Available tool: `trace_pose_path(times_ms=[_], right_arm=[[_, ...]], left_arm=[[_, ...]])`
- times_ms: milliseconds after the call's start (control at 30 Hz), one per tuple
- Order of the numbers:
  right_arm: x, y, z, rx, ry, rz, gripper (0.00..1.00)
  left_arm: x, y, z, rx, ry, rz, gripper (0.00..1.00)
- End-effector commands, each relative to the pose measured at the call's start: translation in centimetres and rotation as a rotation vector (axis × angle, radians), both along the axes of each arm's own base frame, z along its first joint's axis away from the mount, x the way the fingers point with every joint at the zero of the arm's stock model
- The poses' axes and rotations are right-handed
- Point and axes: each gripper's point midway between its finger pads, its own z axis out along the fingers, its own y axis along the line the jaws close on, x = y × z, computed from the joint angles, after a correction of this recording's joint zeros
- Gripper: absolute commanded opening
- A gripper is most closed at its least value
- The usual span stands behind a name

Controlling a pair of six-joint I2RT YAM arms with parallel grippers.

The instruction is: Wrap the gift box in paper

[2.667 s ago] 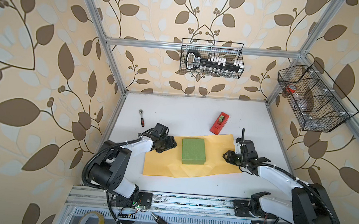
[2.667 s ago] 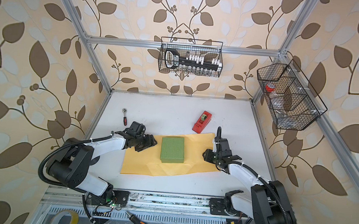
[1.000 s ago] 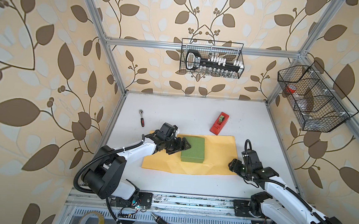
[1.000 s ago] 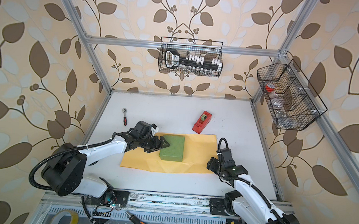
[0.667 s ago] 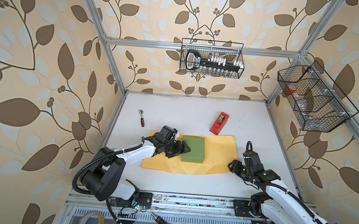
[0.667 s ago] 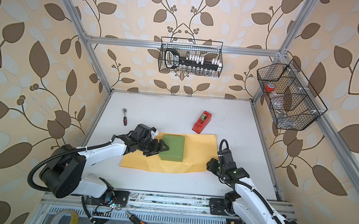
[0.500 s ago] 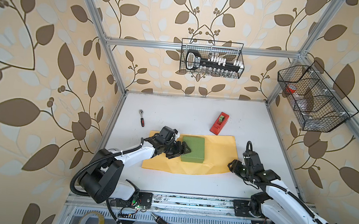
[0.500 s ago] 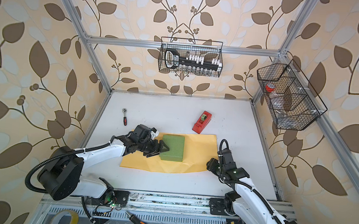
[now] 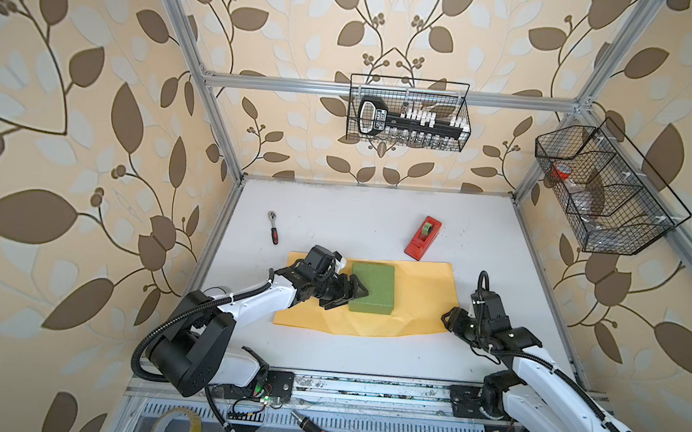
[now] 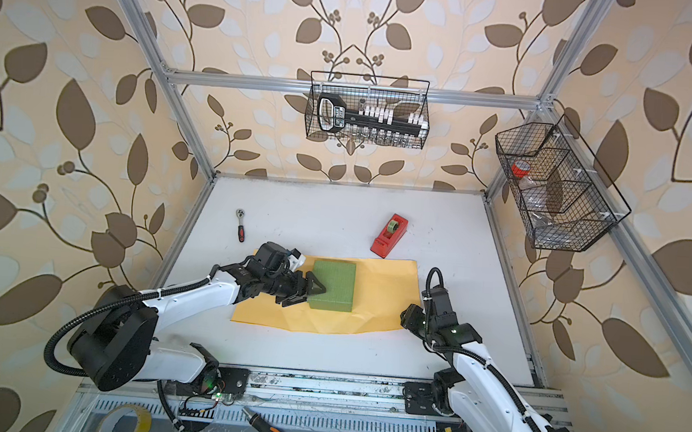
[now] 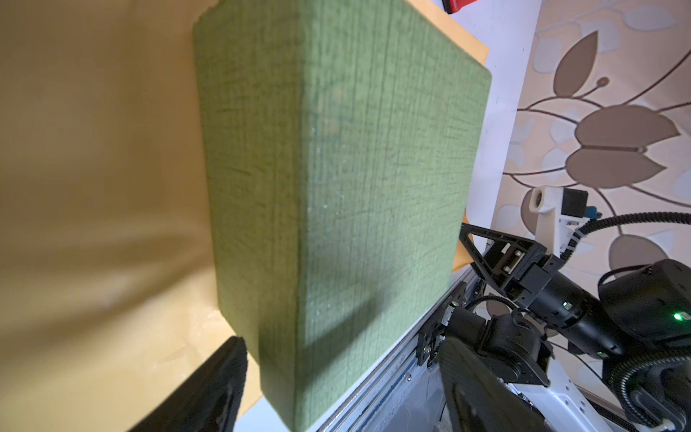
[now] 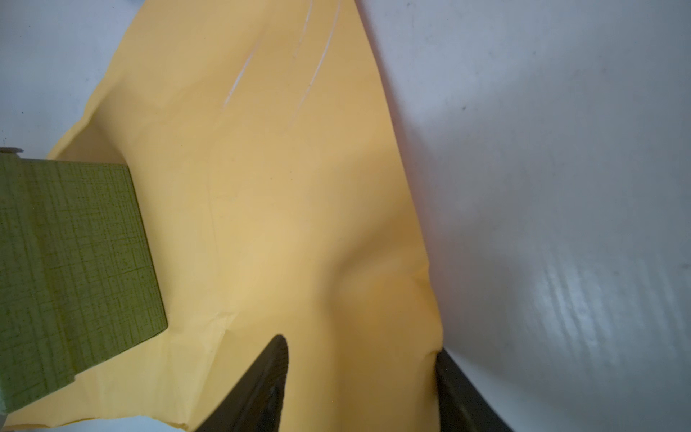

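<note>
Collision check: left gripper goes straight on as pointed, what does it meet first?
The gift box. The left gripper is open, with the box's near corner between its jaws; the exact gap is unclear.

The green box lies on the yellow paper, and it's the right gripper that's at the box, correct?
No, the left gripper is at the green box, jaws open astride one corner, as the left wrist view shows. The right gripper is at the paper's edge, clear of the box. The box does lie on the yellow paper.
</note>
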Motion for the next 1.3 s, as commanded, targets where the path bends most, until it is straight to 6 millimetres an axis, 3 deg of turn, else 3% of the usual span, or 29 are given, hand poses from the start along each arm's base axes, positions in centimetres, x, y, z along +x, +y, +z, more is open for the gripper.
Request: trace_pose_path(times_ms=[0, 700, 933, 1067, 1267], right_arm=[[-0.3, 0.0, -0.3, -0.001, 0.011, 0.015, 0.57], [0.1, -0.2, -0.1, -0.012, 0.010, 0.029, 0.54], [0.2, -0.3, 0.0, -0.004, 0.003, 0.028, 0.50], [0.3, -0.5, 0.6, -0.003, -0.019, 0.016, 0.49], [0.5, -0.2, 1.7, 0.060, -0.089, -0.011, 0.46]], left_arm=[[-0.5, -0.6, 1.1, -0.051, -0.010, -0.023, 0.83], [-1.1, -1.0, 1.0, -0.085, 0.020, -0.037, 0.81], [-0.4, 1.1, 0.8, 0.055, -0.038, 0.016, 0.84], [0.2, 2.9, 1.8, 0.149, -0.114, 0.056, 0.84], [0.5, 3.1, 3.4, 0.154, -0.158, 0.066, 0.84]])
